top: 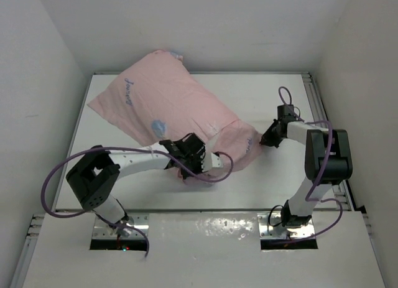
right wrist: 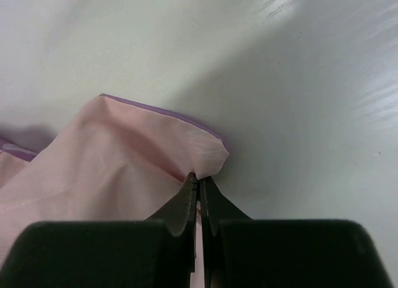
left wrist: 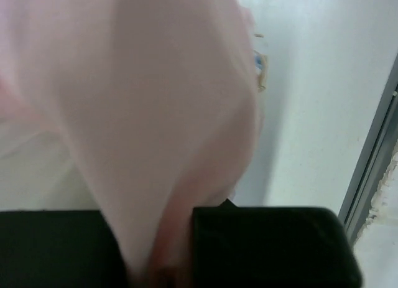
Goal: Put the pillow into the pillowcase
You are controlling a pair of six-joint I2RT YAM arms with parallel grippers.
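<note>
As they reach inward, the left gripper (top: pixel 188 156) and right gripper (right wrist: pixel 199 182) each pinch the pillowcase (top: pixel 161 95).

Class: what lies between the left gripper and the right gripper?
The pillowcase, its pale pink fabric spanning from the left gripper to the right gripper, as the top view shows.

This is a robotics lab test cell, not a lived-in room. Plain white walls (top: pixel 205 33) box in a white desk (top: pixel 280 182) on three sides, leaving the near side to the machines. Two black-and-white robot arms, the left arm (top: pixel 134 163) and the right arm (top: pixel 323 154), stand bolted to a glossy white mounting plate (top: pixel 205 238) at the near edge. Loose purple cables (top: pixel 53 182) loop off them, and a metal rail (top: pixel 317 98) runs along the desk's right side. A pale pink pillowcase (top: pixel 168 95) lies on the bare board.
</note>
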